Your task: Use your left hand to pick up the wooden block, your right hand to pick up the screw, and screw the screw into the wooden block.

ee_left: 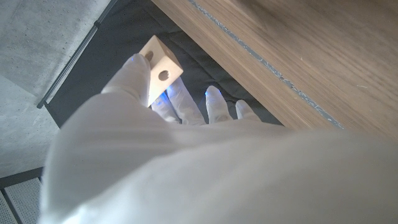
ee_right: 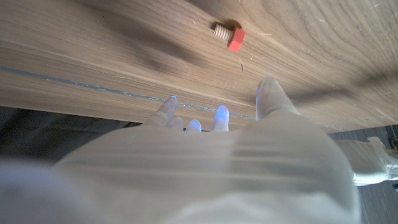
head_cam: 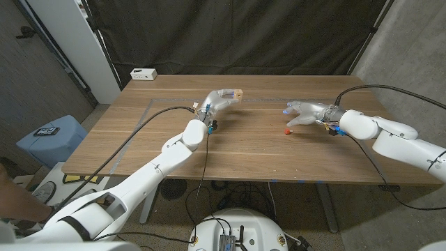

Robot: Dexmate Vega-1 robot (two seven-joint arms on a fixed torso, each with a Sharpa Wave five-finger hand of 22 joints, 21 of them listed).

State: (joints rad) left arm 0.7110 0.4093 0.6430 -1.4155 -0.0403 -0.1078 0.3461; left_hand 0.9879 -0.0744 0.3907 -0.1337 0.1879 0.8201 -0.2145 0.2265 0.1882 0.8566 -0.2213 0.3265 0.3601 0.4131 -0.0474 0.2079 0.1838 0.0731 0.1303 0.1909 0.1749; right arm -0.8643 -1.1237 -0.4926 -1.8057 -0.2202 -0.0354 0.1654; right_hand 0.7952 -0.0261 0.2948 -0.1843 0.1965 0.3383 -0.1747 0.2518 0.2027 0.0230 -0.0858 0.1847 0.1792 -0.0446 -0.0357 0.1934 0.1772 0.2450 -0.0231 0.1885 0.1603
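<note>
Left hand point(head_cam: 217, 102) grips wooden block point(ee_left: 160, 67) above bench point(head_cam: 244, 150); light, rigid, holes exposed. Right hand point(head_cam: 304, 113) empty, fingers spread, near screw point(ee_right: 228, 35) lying on bench. Screw small, likely rolls: pinch red head.

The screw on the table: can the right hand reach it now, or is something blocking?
Probably yes. The screw lies alone on bare wood just beyond the right hand, whose fingers are spread and empty; nothing stands between them.
</note>
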